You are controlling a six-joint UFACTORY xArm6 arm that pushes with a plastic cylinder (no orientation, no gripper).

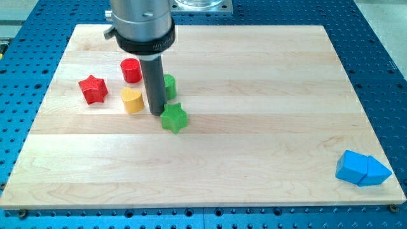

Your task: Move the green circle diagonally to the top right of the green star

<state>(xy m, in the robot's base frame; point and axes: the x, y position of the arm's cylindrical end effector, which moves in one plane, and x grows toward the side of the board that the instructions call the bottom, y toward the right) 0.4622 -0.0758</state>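
The green circle (170, 86) sits on the wooden board, partly hidden behind my rod. The green star (174, 118) lies just below it, slightly to the view's right. My tip (157, 113) touches the board just left of the green star and below-left of the green circle, close to both.
A red circle (131, 70), a red star (93, 89) and a yellow heart-like block (132, 100) lie left of my rod. Two blue blocks (361, 169) sit together at the board's bottom right corner. The board's edges (203, 205) border a blue perforated table.
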